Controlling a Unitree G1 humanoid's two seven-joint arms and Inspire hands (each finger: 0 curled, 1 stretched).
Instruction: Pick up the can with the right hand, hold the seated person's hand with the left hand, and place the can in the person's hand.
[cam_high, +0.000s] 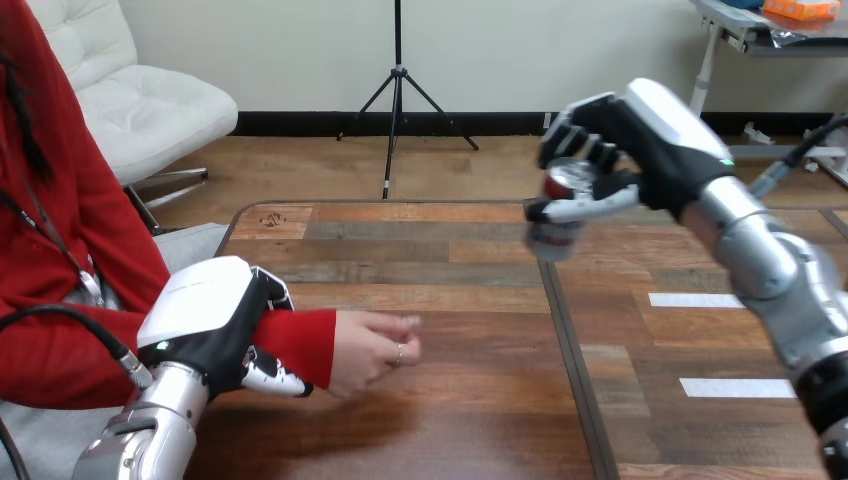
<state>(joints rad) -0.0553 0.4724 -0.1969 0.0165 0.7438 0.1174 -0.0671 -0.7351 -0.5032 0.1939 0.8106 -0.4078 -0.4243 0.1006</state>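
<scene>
The left hand (215, 320) is clamped round the person's red-sleeved wrist (300, 340), beside the person's loosely curled hand (372, 350) held just above the wooden plank table (460, 410). The right hand (640, 150) grips a small silver-and-red metal can (553, 238), raised above the table.

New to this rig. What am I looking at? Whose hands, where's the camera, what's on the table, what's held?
This is a single picture from a camera on a humanoid robot's head, looking down across a wooden table. The two silver arms with black-and-white hands are the robot's own. Its right hand is raised above the table, fingers curled round a red and silver can. Its left hand is wrapped round the red-sleeved wrist of a person seated at the left. The person's hand is just above the table, loosely closed. Two white tape strips lie on the table at the right.
</scene>
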